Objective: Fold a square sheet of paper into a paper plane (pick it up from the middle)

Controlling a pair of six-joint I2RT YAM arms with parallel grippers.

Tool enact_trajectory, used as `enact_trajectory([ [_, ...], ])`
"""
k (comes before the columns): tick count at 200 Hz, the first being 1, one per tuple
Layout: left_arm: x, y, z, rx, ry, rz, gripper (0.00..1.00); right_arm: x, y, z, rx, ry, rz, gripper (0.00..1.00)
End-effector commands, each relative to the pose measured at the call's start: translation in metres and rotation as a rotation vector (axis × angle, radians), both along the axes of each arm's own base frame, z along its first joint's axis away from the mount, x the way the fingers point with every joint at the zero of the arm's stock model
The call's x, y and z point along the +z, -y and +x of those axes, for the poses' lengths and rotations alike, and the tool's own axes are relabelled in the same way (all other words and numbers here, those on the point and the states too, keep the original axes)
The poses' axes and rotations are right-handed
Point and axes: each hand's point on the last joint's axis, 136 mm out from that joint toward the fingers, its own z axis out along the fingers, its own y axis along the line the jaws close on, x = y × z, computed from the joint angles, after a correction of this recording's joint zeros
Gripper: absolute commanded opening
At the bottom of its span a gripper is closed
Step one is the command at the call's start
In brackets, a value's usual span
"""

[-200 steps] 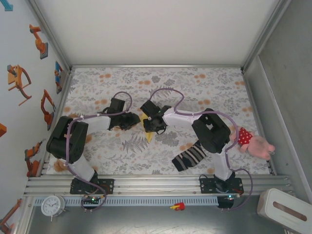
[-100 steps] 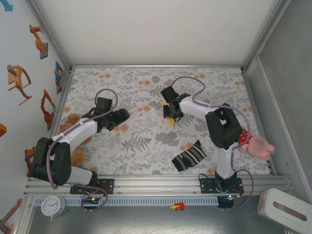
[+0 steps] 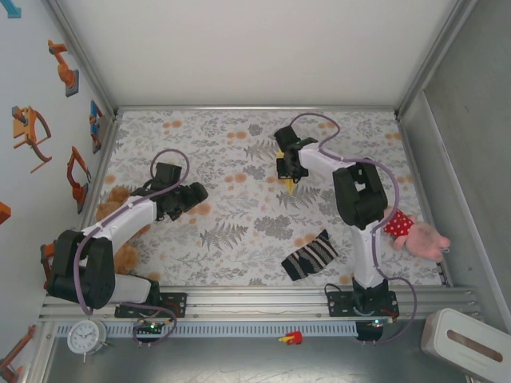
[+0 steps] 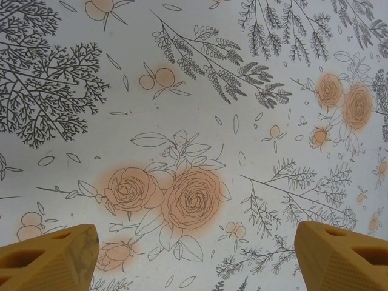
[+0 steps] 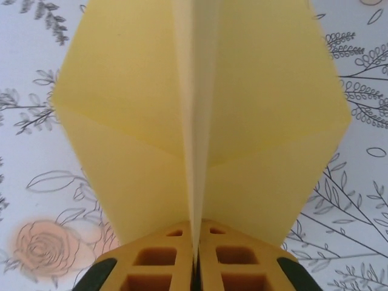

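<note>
A floral-print cloth (image 3: 239, 231) covers the table inside a white-walled enclosure, with orange robot-arm stickers (image 3: 32, 132) on the left wall. The paper plane (image 5: 200, 121) hangs over the far middle of the cloth, a little right of centre. It is pale yellow and kite-shaped, and its two wings spread evenly to either side of a lengthwise crease. The right gripper (image 5: 195, 233) has its jaws pressed together on that crease partway along the plane. Holding it by the keel fold probably keeps the wings symmetrical and the crease tight, and the folding looks essentially done. The left gripper (image 4: 194, 254) hovers well apart over the left side of the cloth with its jaws spread wide and nothing between them, seemingly clear of the work. Nearer the arm bases, a black-and-white striped sock (image 3: 311, 255) lies flat on the cloth, apart from the plane. A pink plush toy (image 3: 419, 238) rests at the right edge.
</note>
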Motion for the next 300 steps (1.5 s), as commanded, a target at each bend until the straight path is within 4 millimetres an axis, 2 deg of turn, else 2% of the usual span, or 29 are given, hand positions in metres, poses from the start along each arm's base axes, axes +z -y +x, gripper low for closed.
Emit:
enact_trajectory([
  [1, -0.01, -0.003, -0.007, -0.009, -0.033, 0.017, 0.84, 0.001, 0.004, 0.004, -0.001, -0.009, -0.014, 0.21],
  [11, -0.01, -0.003, -0.007, -0.011, -0.034, 0.015, 0.84, 0.0, 0.003, 0.003, 0.003, -0.013, -0.011, 0.24],
  [55, -0.012, -0.002, -0.007, -0.013, -0.037, 0.01, 0.84, -0.01, 0.004, 0.0, -0.005, -0.034, -0.018, 0.24],
  [126, -0.012, 0.0, -0.006, -0.012, -0.035, 0.006, 0.86, -0.053, 0.013, -0.007, -0.015, -0.1, -0.074, 0.25],
  [144, -0.01, -0.001, -0.005, -0.009, -0.03, 0.007, 0.86, -0.052, 0.014, -0.002, -0.016, -0.091, -0.08, 0.28],
  [172, -0.004, -0.001, -0.002, -0.006, -0.015, 0.006, 0.88, -0.039, 0.009, 0.007, -0.01, -0.059, -0.066, 0.32],
  [190, 0.003, -0.001, 0.0, -0.006, 0.0, 0.008, 0.9, -0.021, 0.004, 0.014, -0.003, -0.028, -0.042, 0.33],
  [208, 0.016, -0.002, 0.004, -0.005, 0.029, 0.011, 0.91, 0.01, -0.001, 0.02, 0.006, 0.013, -0.012, 0.34],
  [245, 0.052, -0.005, 0.013, -0.004, 0.115, 0.025, 0.93, 0.101, -0.009, 0.024, 0.021, 0.158, 0.085, 0.43],
  [268, 0.076, -0.012, 0.016, 0.003, 0.18, 0.06, 0.94, 0.15, 0.006, 0.016, -0.004, 0.253, 0.096, 0.48],
  [294, 0.103, -0.028, 0.018, 0.009, 0.284, 0.136, 1.0, 0.188, 0.042, -0.001, -0.059, 0.372, 0.037, 0.52],
  [300, 0.109, -0.031, 0.019, 0.009, 0.317, 0.155, 0.98, 0.194, 0.052, -0.005, -0.077, 0.404, 0.018, 0.54],
])
